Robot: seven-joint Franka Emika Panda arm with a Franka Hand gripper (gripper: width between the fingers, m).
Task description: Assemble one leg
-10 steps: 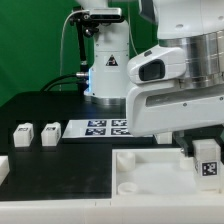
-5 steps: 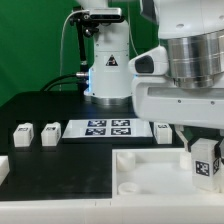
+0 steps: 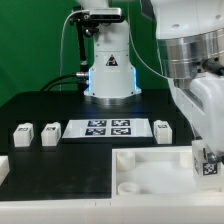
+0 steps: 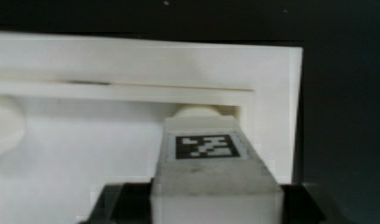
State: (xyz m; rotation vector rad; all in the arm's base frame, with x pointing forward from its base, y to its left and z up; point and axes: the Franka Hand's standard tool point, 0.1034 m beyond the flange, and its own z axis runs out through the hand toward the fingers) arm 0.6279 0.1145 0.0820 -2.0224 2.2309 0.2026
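My gripper [image 3: 207,160] is shut on a white leg [image 3: 208,162] with a black-and-white tag, held at the right end of the large white tray-shaped part [image 3: 150,172] in the exterior view. In the wrist view the leg [image 4: 208,150] sits between my dark fingers [image 4: 119,205], its far end against the tray's corner [image 4: 205,100]. Three more legs lie on the black table: two at the exterior view's left [image 3: 22,134], [image 3: 50,133] and one beside the marker board [image 3: 163,130].
The marker board [image 3: 108,128] lies flat behind the tray. A white robot base [image 3: 110,70] stands at the back. A white part edge [image 3: 3,168] shows at the exterior view's left border.
My wrist has turned in place, uncovering the marker board and the leg beside it. The held leg has stayed at the tray's right end.
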